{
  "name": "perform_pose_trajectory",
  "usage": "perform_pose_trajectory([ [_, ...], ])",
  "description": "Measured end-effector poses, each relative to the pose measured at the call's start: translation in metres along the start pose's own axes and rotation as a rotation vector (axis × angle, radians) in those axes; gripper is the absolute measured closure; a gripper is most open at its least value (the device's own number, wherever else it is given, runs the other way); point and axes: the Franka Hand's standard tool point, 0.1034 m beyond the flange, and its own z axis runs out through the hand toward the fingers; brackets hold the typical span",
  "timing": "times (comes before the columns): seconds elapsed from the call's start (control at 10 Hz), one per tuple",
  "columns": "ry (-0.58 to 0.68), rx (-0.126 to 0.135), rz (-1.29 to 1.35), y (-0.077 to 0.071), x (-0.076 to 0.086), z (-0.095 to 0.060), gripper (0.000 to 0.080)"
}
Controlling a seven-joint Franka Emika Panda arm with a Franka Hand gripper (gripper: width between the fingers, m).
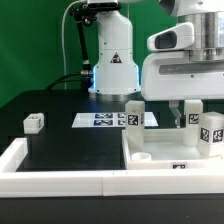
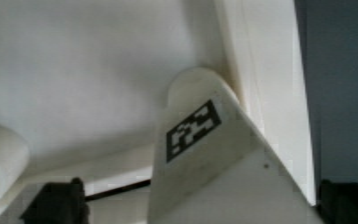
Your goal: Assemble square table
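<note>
The square table's white slab (image 1: 170,150) lies flat at the front of the exterior view's right. One tagged white leg (image 1: 133,115) stands on its far left corner and another (image 1: 211,130) on its right side. A low round white piece (image 1: 140,157) sits near its front left. My gripper (image 1: 188,110) hangs just above the slab, beside the right leg. In the wrist view a tagged leg (image 2: 202,140) stands between my dark fingers (image 2: 60,200). My gripper (image 2: 202,205) is open, and a gap shows beside the leg.
A small white tagged block (image 1: 33,122) lies alone on the black surface at the exterior view's left. The marker board (image 1: 100,120) lies flat behind the slab. A long white rail (image 1: 60,175) borders the front. The arm's base (image 1: 112,60) stands at the back.
</note>
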Motion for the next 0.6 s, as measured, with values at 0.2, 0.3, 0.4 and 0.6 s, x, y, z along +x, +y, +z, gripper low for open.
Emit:
perform_pose_trajectory([
  [0.2, 0.002, -0.001, -0.142, -0.0003, 0.0005, -0.0008, 0.015],
  [0.3, 0.001, -0.004, -0.209, -0.0008, 0.0001, -0.0005, 0.015],
  [0.4, 0.001, -0.009, -0.262, -0.0013, -0.0003, -0.0001, 0.015],
  [0.6, 0.005, -0.022, -0.333, -0.0022, -0.0002, -0.0005, 0.015],
])
